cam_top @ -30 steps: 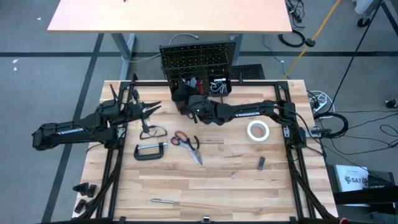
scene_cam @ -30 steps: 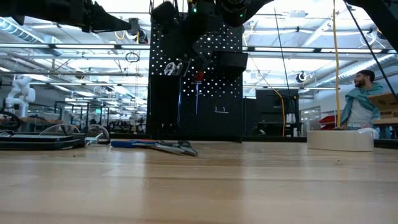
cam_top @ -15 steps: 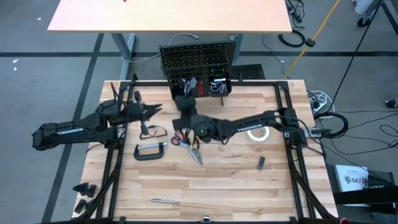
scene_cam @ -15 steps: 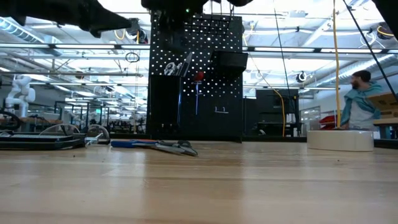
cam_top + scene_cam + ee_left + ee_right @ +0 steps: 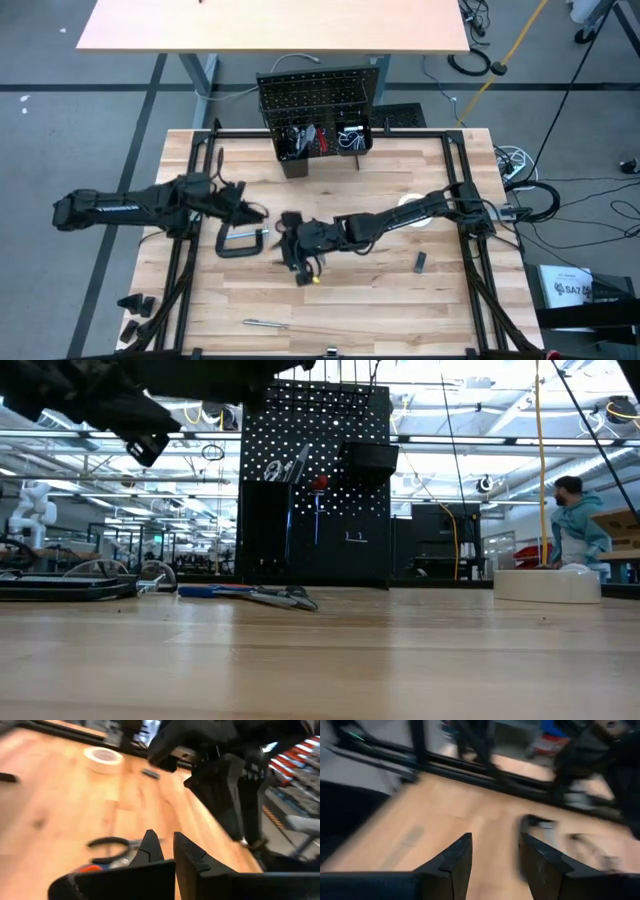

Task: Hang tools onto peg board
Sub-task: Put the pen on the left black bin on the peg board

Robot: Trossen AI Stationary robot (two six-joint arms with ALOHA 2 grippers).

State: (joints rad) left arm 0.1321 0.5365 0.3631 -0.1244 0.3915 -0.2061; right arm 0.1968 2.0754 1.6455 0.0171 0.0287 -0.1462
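The black peg board point(image 5: 318, 98) stands at the table's far edge, with tools in the bins point(image 5: 322, 140) at its foot. My right gripper point(image 5: 296, 250) is open and empty at the table's middle, over the scissors and pliers, which it mostly hides; they lie flat in the low view point(image 5: 250, 593). The black C-clamp point(image 5: 240, 243) lies flat just to its left. My left gripper point(image 5: 254, 212) is shut and empty just beyond the clamp. The scissors' handle loop point(image 5: 107, 846) shows ahead of its fingers. The white tape roll point(image 5: 413, 204) lies flat at the right, partly under my right arm.
A small dark piece point(image 5: 420, 262) lies right of centre. A slim metal tool point(image 5: 265, 323) lies near the front edge. Safety glasses point(image 5: 100, 570) lie at the left in the low view. A person point(image 5: 575, 525) stands in the room beyond the table.
My right gripper has left the peg board and gone toward the table's near edge and down, ending over the scissors and pliers. My left gripper has gone toward the near edge, toward the C-clamp.
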